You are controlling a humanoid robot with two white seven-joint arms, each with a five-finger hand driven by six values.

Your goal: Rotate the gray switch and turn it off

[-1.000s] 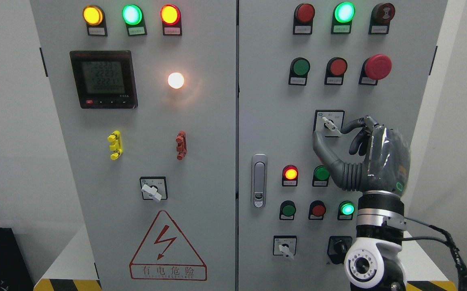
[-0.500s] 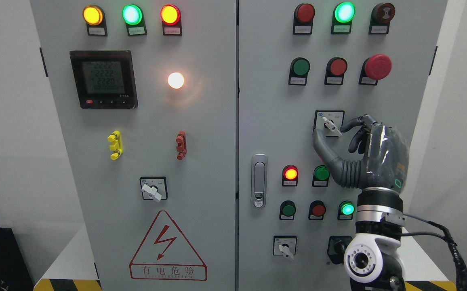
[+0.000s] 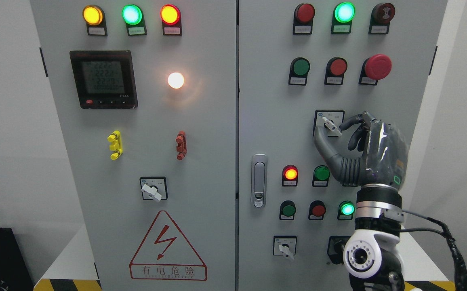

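Head view: your one visible hand, the right hand (image 3: 369,151), pinches the gray switch (image 3: 331,125) between thumb and index finger, right of the cabinet's (image 3: 217,133) right door centre. Three similar gray switches sit lower.

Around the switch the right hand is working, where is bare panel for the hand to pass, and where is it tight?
Bare panel lies left of the gray switch, toward the door handle, and above it, below the push-button row. Below it is crowded: right hand, lit red lamp, green button.
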